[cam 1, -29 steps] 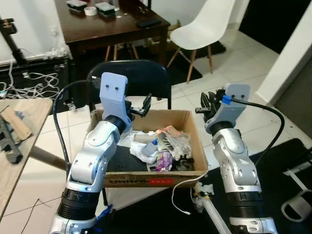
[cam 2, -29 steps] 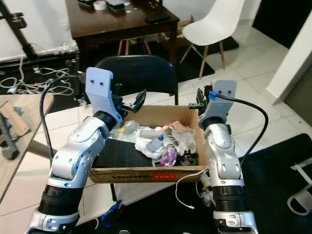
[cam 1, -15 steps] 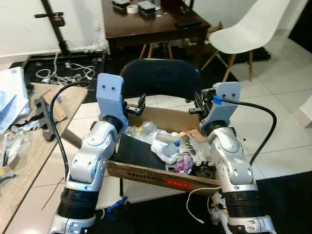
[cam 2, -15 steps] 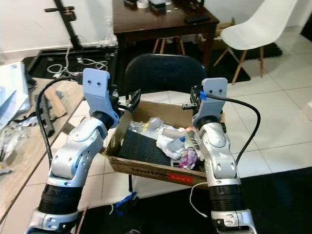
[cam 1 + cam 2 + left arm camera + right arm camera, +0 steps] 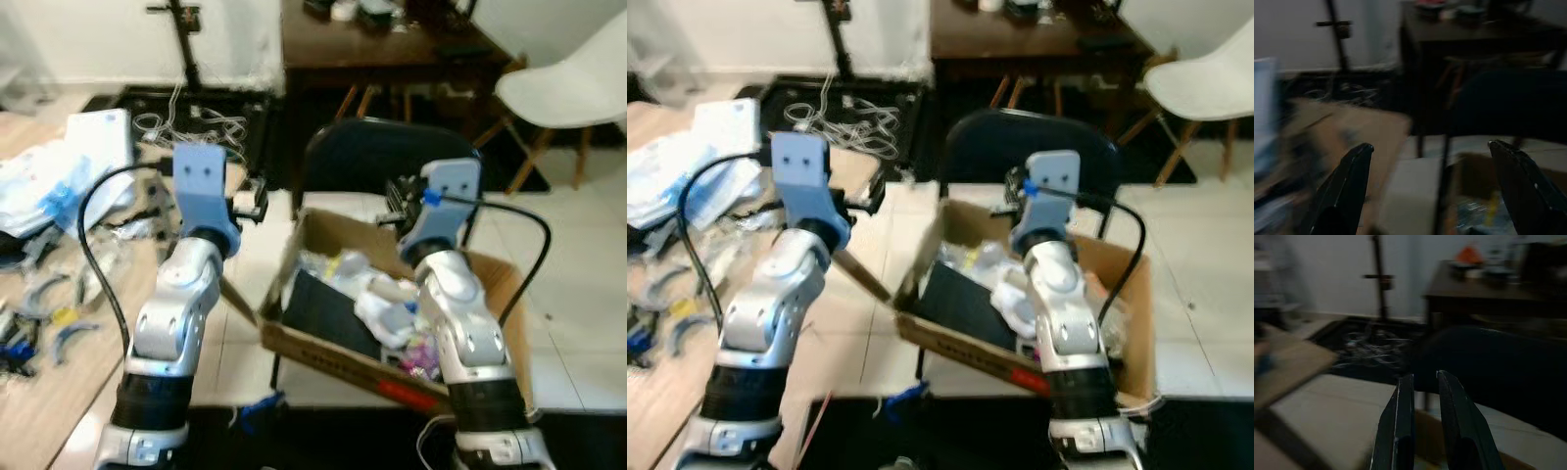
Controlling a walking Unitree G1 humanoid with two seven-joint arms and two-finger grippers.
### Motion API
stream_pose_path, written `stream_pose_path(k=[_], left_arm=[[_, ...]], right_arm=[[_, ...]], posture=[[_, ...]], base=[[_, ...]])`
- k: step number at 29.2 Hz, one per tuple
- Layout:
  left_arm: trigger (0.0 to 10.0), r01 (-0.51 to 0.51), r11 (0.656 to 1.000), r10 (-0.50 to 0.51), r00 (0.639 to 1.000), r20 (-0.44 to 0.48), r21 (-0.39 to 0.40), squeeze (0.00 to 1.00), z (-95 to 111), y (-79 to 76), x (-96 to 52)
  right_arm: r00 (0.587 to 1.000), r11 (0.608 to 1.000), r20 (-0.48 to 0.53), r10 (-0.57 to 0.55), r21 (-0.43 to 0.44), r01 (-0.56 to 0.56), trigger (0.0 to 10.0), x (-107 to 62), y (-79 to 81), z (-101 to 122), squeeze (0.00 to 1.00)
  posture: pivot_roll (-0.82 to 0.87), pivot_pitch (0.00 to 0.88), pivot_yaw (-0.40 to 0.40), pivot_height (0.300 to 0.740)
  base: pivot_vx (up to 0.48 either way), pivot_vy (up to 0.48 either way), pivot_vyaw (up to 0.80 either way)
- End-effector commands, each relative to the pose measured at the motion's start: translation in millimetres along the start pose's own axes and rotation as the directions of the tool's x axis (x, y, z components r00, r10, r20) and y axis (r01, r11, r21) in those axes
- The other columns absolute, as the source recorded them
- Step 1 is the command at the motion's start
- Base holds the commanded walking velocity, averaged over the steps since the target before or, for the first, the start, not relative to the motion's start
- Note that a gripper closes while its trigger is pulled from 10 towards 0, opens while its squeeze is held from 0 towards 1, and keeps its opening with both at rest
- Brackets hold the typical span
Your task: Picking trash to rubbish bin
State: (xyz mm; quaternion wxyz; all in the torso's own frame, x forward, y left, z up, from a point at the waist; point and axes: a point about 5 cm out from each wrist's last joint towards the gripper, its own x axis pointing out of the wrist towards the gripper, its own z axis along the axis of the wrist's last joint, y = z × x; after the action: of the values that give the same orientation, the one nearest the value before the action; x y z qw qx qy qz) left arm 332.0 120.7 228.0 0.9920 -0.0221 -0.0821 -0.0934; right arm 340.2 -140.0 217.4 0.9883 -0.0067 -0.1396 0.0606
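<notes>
Cardboard box [image 5: 495, 294] of trash [image 5: 387, 299] sat on dark chair [image 5: 377, 166], between both arms.

Whole view swung left versus half second before: camera turned, box itself not moved. Wooden table [image 5: 59, 392] with loose litter [image 5: 44, 186] came into sight on robot's left. Judged: robot turning toward next pickup there.

Left tool [image 5: 1432, 186] raised beside box, fingers wide apart, empty. Right tool [image 5: 1425, 426] above box's far edge, fingers nearly together, holding nothing.

Red label [image 5: 402, 394] on box front; writing too blurred to read.
</notes>
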Motion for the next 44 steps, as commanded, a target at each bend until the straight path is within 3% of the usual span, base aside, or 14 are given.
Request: stream_pose_path(k=[1, 44], left_arm=[[10.0, -0.011, 1.000, 0.011, 1.000, -0.013, 0.000, 0.00, -4.1, 1.2, -1.8], [10.0, 0.027, 1.000, -0.028, 0.998, -0.054, -0.007, 0.00, -9.2, -5.3, -4.3]], right_arm=[[1.000, 1.000, -0.017, 0.010, -0.012, -0.010, 10.0, -1.1, 2.2, -3.5, 0.00], [0.999, 0.999, -0.012, 0.038, -0.009, -0.038, 10.0, 0.0, 8.7, -3.0, 0.00]], posture=[[0.03, 0.134, 0.024, 0.740], [0.03, 0.108, 0.015, 0.740]], base=[[0.000, 0.000, 0.80], [0.000, 0.000, 0.80]])
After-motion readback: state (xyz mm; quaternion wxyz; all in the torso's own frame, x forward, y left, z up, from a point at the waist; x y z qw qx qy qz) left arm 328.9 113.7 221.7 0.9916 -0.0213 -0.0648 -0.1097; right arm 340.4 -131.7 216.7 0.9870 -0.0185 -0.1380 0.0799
